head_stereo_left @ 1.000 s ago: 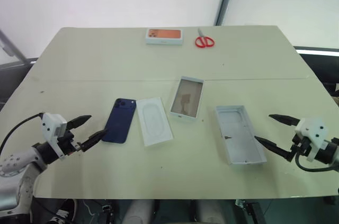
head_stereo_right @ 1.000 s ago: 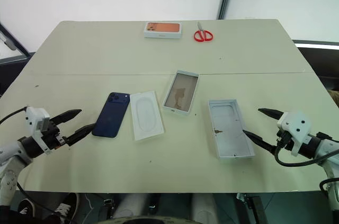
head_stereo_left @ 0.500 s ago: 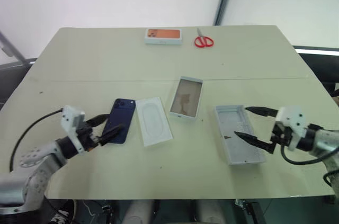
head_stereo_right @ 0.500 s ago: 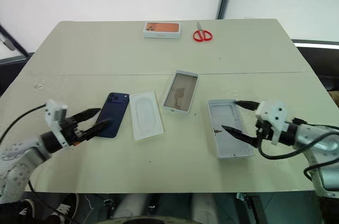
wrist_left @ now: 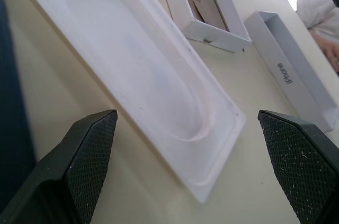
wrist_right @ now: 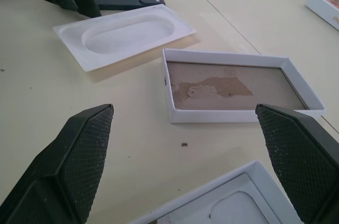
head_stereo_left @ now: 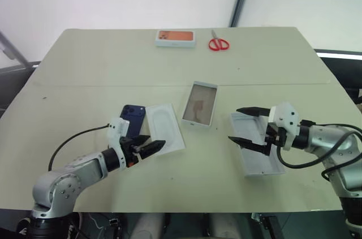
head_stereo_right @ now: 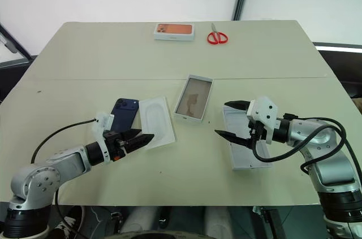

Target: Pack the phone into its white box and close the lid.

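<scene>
Phone [head_stereo_left: 132, 119] flat on worktop [head_stereo_left: 102, 69], camera bump at far end, just left of white insert tray [head_stereo_left: 164, 128]. White box [head_stereo_left: 199, 104] open, tan inside, right of tray. Lid [head_stereo_left: 255, 144] inside-up, further right. Left end effector [head_stereo_left: 148, 146] spread, empty, over tray's near end beside phone. Right end effector [head_stereo_left: 243, 125] spread, empty, over lid's far-left part. Orange-topped box [head_stereo_left: 175, 38] and red scissors [head_stereo_left: 218, 43] at far edge.
</scene>
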### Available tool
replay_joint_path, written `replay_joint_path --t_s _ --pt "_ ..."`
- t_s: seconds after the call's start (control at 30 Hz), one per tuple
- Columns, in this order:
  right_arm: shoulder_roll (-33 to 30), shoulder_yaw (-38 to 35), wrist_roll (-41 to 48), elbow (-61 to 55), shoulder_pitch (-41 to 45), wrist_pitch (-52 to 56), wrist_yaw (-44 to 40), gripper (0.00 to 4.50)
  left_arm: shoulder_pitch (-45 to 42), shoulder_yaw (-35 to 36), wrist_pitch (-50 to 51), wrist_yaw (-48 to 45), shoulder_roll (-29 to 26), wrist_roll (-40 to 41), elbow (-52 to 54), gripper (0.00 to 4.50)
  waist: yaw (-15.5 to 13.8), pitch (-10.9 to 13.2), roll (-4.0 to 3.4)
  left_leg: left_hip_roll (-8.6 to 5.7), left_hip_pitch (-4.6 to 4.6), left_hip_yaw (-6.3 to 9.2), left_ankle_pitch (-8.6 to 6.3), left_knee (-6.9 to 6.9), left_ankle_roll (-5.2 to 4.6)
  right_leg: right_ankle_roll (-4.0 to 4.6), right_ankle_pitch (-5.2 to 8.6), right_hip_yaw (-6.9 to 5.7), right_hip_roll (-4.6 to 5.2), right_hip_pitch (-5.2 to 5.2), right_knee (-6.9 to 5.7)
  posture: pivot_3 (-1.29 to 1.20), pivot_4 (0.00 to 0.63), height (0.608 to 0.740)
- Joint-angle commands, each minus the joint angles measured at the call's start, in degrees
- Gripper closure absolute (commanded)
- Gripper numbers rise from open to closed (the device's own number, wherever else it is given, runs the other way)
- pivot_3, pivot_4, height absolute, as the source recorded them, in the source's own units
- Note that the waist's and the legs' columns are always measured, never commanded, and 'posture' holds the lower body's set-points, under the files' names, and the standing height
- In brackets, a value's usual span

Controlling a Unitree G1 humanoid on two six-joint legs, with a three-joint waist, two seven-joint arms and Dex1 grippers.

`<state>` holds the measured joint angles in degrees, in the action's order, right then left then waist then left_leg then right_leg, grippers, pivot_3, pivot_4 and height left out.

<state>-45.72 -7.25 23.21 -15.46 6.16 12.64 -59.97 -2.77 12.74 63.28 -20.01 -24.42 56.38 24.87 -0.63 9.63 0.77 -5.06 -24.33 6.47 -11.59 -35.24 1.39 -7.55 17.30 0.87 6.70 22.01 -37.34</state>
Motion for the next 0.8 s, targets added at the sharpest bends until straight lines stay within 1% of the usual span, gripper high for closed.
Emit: replay_joint_path --t_s 0.03,0.23,0.37,0.6,0.7,0.77,0.8 --pt "0.3 -1.0 0.1 -0.6 0.0 -1.1 0.5 0.00 -1.3 2.3 3.1 4.9 1.1 3.5 -0.1 0.02 0.0 0.0 0.00 0.00 0.00 0.00 0.00 0.00 0.00 0.00 0.00 0.00 0.00 0.01 -0.01 0.00 0.150 0.740" --pt "0.7 -0.7 -0.3 -0.5 0.1 -1.8 1.3 0.00 -3.0 4.5 7.6 11.0 2.6 9.1 -2.0 0.02 -0.1 0.0 -0.01 -0.01 0.01 -0.01 0.00 -0.03 0.00 0.00 0.00 0.01 -0.01 -0.01 -0.01 0.00 0.150 0.740" --pt "1.4 -0.1 -0.7 -0.6 0.5 -2.0 2.0 0.00 -4.9 4.5 8.9 14.4 5.0 12.7 -5.5 0.02 -0.2 0.0 -0.02 -0.02 0.02 -0.02 0.00 -0.03 0.00 0.00 0.00 0.01 -0.01 -0.03 -0.01 0.00 0.150 0.740" --pt "2.1 0.4 -1.3 -0.7 1.4 -2.2 2.6 0.00 -5.4 3.9 8.6 17.0 7.5 14.8 -7.9 0.02 -0.2 0.0 -0.04 -0.07 0.04 -0.01 0.00 -0.06 0.00 0.00 0.00 0.01 0.02 -0.09 0.00 0.00 0.150 0.740" --pt "1.8 0.3 -1.6 -0.7 1.2 -2.5 2.6 0.00 -4.7 4.3 8.9 18.6 8.1 15.6 -8.5 0.83 -0.2 0.0 -0.04 -0.07 0.05 -0.01 0.00 -0.05 0.00 0.00 0.00 0.01 0.03 -0.10 0.00 0.00 0.150 0.740" --pt "1.8 0.3 -1.6 -0.8 1.1 -2.5 2.7 0.00 -4.4 4.1 9.1 19.2 7.9 16.1 -8.5 1.74 -0.1 0.0 -0.04 -0.07 0.05 -0.01 0.00 -0.05 0.00 0.00 0.00 0.01 0.03 -0.10 0.01 0.00 0.150 0.740" --pt "1.8 0.3 -1.6 -0.8 1.2 -2.5 2.7 0.00 -4.2 4.2 9.0 19.4 7.9 16.5 -8.6 2.32 -0.1 0.0 -0.04 -0.07 0.05 -0.01 0.00 -0.05 0.00 0.00 0.00 0.01 0.03 -0.09 0.01 0.00 0.150 0.740"
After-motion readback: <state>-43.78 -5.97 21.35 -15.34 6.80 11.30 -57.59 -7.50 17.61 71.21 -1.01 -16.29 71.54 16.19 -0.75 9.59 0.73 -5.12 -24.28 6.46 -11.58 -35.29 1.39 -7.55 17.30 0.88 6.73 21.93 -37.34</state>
